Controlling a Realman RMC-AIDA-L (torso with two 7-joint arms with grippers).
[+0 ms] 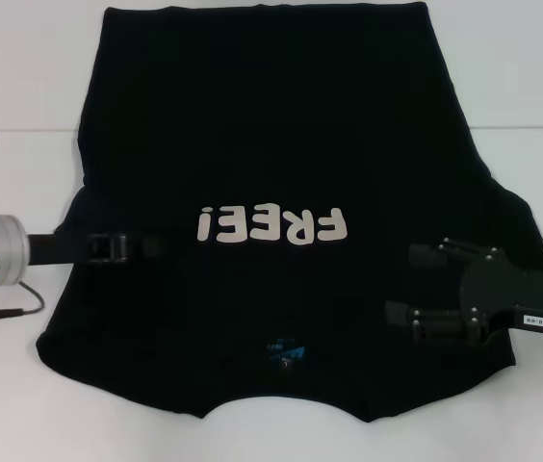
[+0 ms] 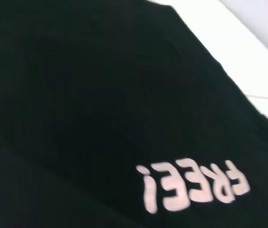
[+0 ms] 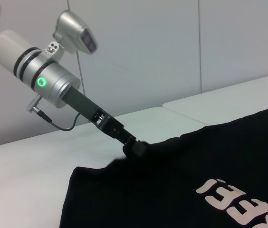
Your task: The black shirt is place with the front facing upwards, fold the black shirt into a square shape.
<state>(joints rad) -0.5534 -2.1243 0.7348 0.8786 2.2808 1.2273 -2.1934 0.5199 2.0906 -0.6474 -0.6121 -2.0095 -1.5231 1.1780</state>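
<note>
- Here the black shirt (image 1: pixel 281 144) lies flat on the white table (image 1: pixel 21 58), "FREE!" lettering (image 1: pixel 271 223) up.
- Left gripper (image 1: pixel 142 247) reaches over its left side; finger state cannot be told.
- Right gripper (image 1: pixel 414 284) hovers spread over its right side.

Left tool (image 1: pixel 151 248) low, right tool (image 1: pixel 421 286) agape

The black shirt (image 1: pixel 271 164) lies spread flat on the white table, front up, cream "FREE!" letters (image 1: pixel 271 224) reading upside down in the head view, collar and blue neck label (image 1: pixel 284 350) toward the robot.
</note>
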